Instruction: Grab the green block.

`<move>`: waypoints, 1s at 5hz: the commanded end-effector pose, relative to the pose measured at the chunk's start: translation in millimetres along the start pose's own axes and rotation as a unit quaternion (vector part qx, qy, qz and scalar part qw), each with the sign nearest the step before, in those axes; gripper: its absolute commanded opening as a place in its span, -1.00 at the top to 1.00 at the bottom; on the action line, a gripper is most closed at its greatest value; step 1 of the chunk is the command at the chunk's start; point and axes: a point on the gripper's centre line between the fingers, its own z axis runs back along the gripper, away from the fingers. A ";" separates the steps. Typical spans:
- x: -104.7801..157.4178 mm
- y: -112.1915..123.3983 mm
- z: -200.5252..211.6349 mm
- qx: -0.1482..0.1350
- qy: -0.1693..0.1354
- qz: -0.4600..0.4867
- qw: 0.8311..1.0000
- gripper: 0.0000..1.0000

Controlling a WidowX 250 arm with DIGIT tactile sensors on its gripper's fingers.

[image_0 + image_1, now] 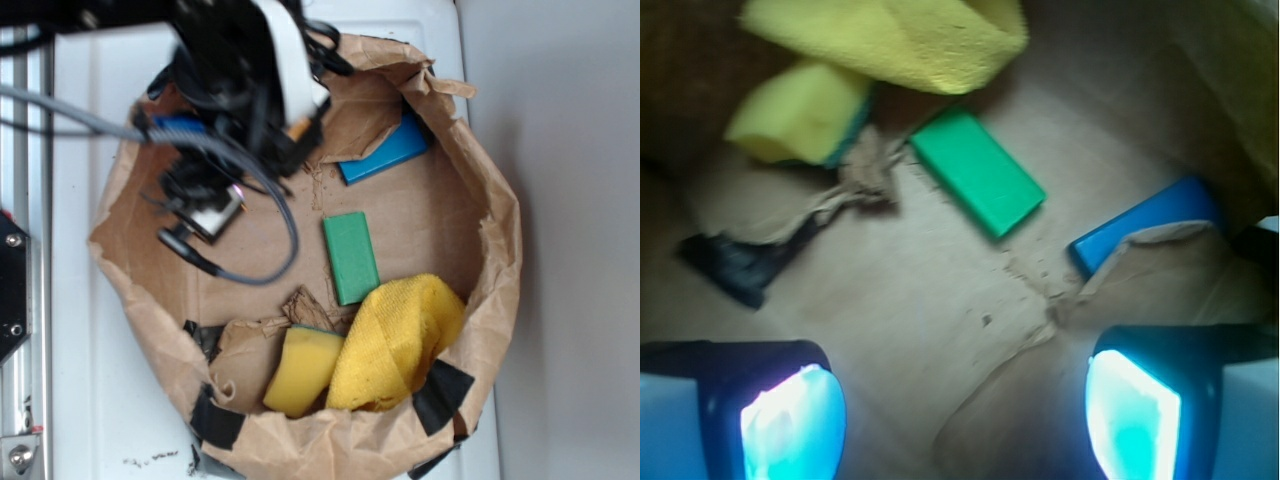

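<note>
- Setting: brown paper bag (480, 200) opened flat on a white table (90, 100).
- Green block (978, 171): lying flat mid-bag, beside the yellow sponge (795, 110).
- Gripper (960, 405): jaws wide, empty, short of the block.
- Advice: advance, straddle the narrow sides, avoid the blue block (1145, 228).

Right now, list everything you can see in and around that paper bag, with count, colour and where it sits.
green block: one, green, flat on the bag floor, centre
blue block: one, bright blue, far side, partly under a paper flap
sponge: one, yellow with green edge, by the bag's wall
cloth: one, yellow, bunched beside the sponge
paper bag: one, brown, rolled rim, black tape patches
gripper: one, open, above bare bag floor, empty
</note>
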 end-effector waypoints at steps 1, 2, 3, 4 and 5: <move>18.4 -4.7 -26.3 0.037 -0.002 -0.035 0.999 -1.00; 10.7 -4.2 -29.6 0.038 -0.010 -0.043 0.998 -1.00; -4.2 -3.2 -39.5 0.046 -0.016 -0.058 0.997 -1.00; -8.4 -6.6 -41.5 0.030 -0.008 -0.075 0.997 -1.00; -1.1 -13.0 -30.4 0.013 0.014 -0.077 0.997 -1.00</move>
